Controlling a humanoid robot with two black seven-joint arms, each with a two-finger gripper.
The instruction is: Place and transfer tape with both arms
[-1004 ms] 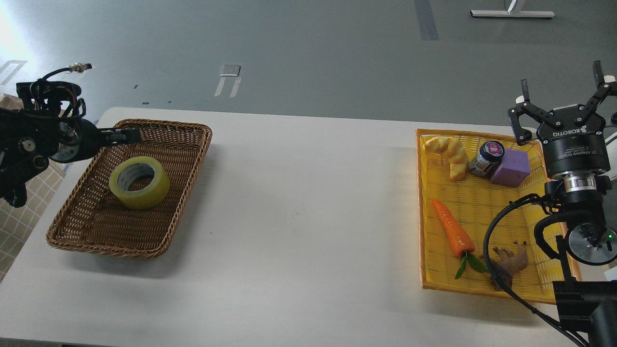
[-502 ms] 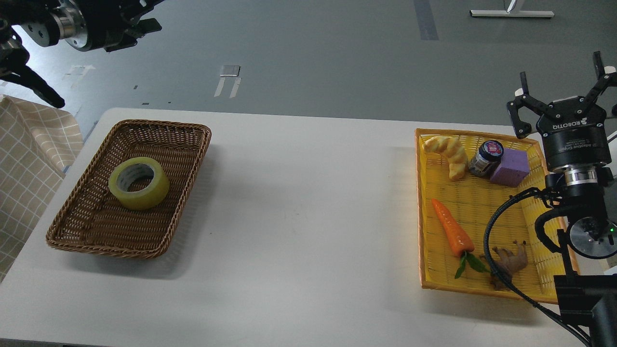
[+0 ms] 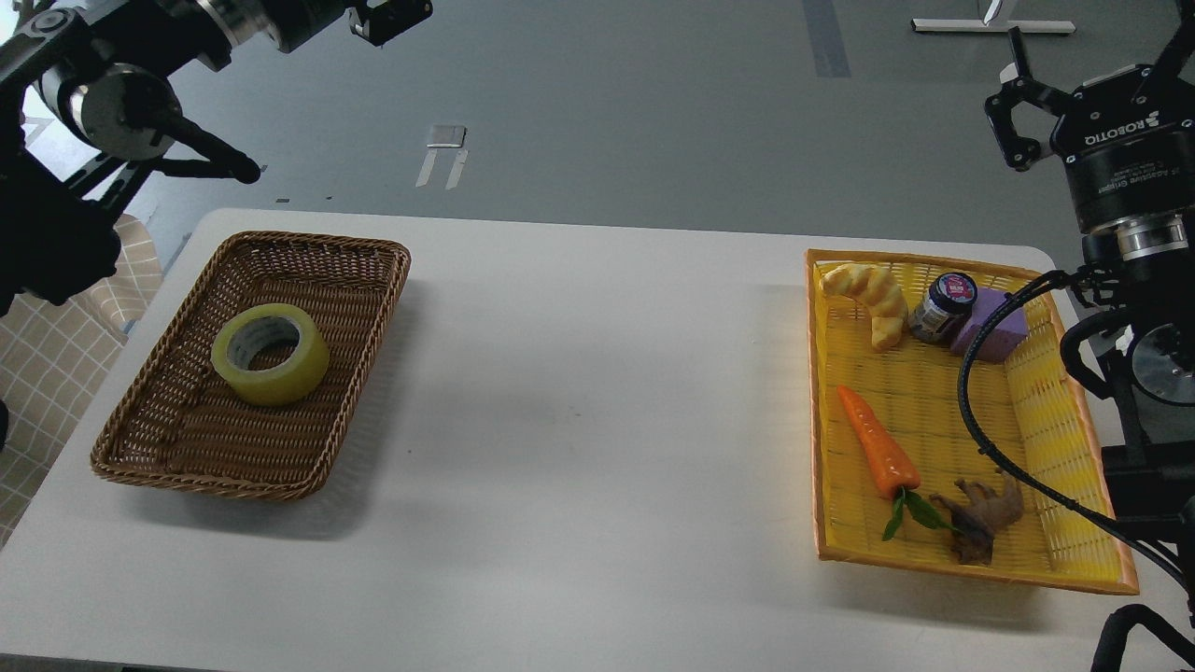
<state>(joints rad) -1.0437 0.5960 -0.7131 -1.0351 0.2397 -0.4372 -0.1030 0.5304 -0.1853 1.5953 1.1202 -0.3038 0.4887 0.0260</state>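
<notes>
The tape (image 3: 271,353), a yellow roll with a grey-white core, lies flat in the brown wicker basket (image 3: 373,252) at the table's left. My left gripper (image 3: 392,19) is high above the table's far edge at the top left, partly cut by the frame edge, so its fingers cannot be told apart. It is far from the tape. My right gripper (image 3: 1102,37) is raised at the top right, above the yellow basket (image 3: 1064,420). Its fingers are spread and hold nothing.
The yellow basket holds a croissant-shaped bread (image 3: 870,301), a small jar (image 3: 943,306), a purple block (image 3: 995,329), an orange carrot (image 3: 873,453) and a brown root-like piece (image 3: 980,515). My right arm's cable (image 3: 971,411) hangs over it. A checked cloth (image 3: 56,364) lies beyond the table's left edge.
My left arm has risen from beside the wicker basket and swung up and to the right, to the top of the view. My right gripper has moved upward. The tape has not moved.
</notes>
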